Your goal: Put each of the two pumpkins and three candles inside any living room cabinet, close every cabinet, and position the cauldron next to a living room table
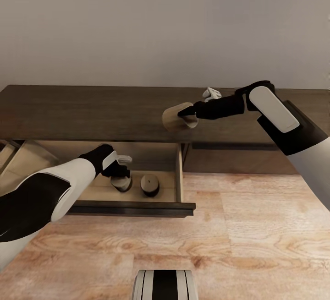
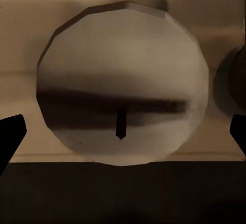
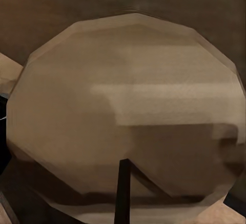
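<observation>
Now the cabinet (image 1: 91, 112) has its drawer (image 1: 137, 208) open with 2 candles (image 1: 150, 184) inside; left gripper (image 1: 120, 171) spread round one, right gripper (image 1: 189, 116) clamps candle 3 (image 1: 176, 116) over the top; next, lower it in

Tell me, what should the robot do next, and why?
Probably carry the candle in the right gripper over and down into the open drawer. Two candles already sit there, one free and one at the left gripper, while the third hangs above the cabinet top.
</observation>
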Robot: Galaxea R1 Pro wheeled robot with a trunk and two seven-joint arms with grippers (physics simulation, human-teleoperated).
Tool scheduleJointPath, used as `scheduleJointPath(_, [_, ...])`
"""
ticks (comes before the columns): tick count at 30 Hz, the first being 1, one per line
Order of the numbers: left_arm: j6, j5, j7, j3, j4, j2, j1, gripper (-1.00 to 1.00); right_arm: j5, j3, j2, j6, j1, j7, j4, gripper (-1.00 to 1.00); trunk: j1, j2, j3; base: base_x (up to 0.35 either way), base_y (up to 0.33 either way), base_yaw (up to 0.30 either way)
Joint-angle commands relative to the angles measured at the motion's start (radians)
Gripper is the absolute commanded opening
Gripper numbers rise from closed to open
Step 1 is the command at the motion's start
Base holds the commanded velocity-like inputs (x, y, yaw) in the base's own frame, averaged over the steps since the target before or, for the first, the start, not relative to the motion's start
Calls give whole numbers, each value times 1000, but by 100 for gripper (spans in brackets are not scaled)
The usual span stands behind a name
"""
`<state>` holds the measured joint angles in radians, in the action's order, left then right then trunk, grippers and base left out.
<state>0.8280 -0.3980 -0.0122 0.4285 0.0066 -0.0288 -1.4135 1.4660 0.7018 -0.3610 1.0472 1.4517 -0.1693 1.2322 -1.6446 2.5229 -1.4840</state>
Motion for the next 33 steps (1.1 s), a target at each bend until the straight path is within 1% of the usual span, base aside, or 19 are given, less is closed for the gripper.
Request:
scheduleJointPath(1, [3, -10, -1, 9, 1, 0, -1, 100, 13, 2, -1, 0, 1, -10, 1, -100, 0, 0, 3, 0, 0, 0])
scheduleJointPath(4, [6, -10, 2, 9, 0, 0, -1, 100, 13, 2, 0, 0, 1, -11, 1, -100, 2, -1, 15, 0, 0, 0])
scheduleJointPath(11, [6, -10, 2, 8, -2, 0, -1, 100, 13, 2, 0, 0, 1, -11, 1, -100, 2, -1, 15, 0, 0, 0])
scheduleJointPath(16, [13, -10, 4, 8, 1, 0, -1, 100, 13, 2, 1, 0, 1, -12, 0, -100, 4, -2, 34, 0, 0, 0])
scheduleJointPath(20, [62, -10, -1, 8, -1, 0, -1, 100, 13, 2, 1, 0, 1, -12, 0, -100, 6, -3, 50, 0, 0, 0])
scheduleJointPath(23, [74, -10, -2, 9, -2, 0, -1, 100, 12, 2, 1, 0, 1, -12, 0, -100, 7, -4, 61, 0, 0, 0])
scheduleJointPath(27, [81, -10, 2, 7, -3, 0, -1, 100, 11, 2, 1, 0, 1, -12, -2, -100, 7, -4, 61, -17, 0, 0])
scheduleJointPath(33, [82, -10, 3, 7, -2, 0, -1, 100, 11, 2, 1, 0, 1, -12, -3, -100, 7, -4, 61, -134, 0, 0])
